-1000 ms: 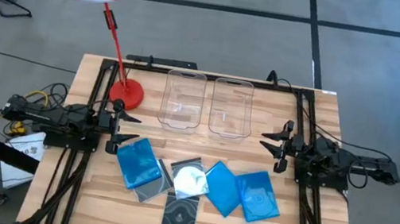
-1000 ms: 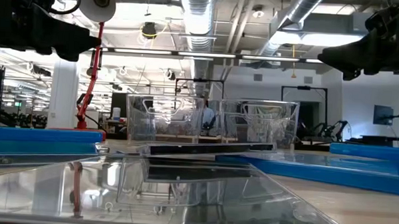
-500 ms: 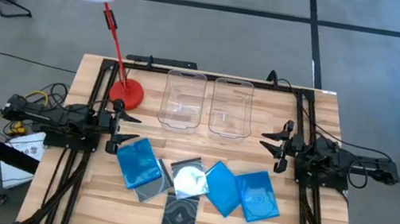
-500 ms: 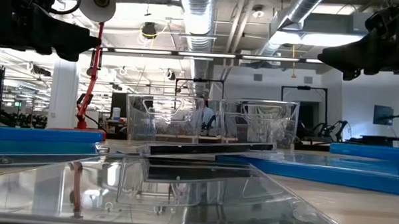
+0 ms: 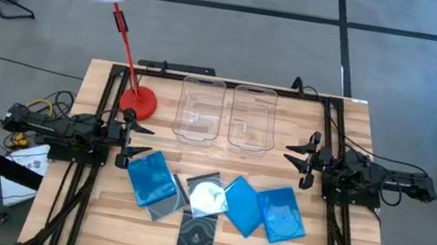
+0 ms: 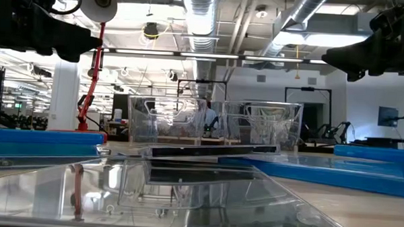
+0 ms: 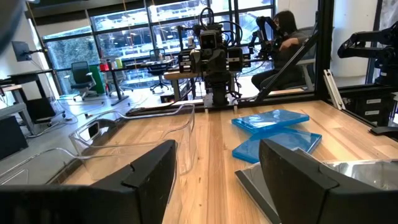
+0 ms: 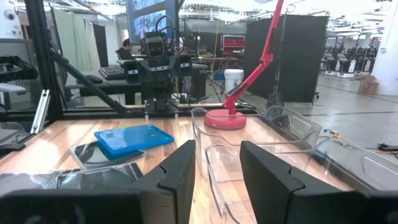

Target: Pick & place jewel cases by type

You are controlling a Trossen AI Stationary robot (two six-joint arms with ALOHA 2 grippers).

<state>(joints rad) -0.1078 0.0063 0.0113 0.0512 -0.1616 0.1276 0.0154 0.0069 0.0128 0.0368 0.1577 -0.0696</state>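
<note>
Several jewel cases lie flat in a loose, partly overlapping row on the near half of the wooden table. Three are blue (image 5: 150,177) (image 5: 243,204) (image 5: 284,214). A clear one shows a disc (image 5: 207,195), and a dark grey one (image 5: 198,235) lies nearest the front edge. My left gripper (image 5: 135,138) hangs level at the table's left side, open and empty; its wrist view shows the gap (image 7: 217,174) between its fingers. At the right side my right gripper (image 5: 294,155) also hangs level with a narrower gap (image 8: 217,168) and nothing in it. Both stay above the table, clear of the cases.
Two clear plastic bins (image 5: 200,108) (image 5: 252,118) stand side by side at the far middle. A red desk lamp has its base (image 5: 138,103) on the far left of the table. Black frame rails run along both sides. Bare wood lies between bins and cases.
</note>
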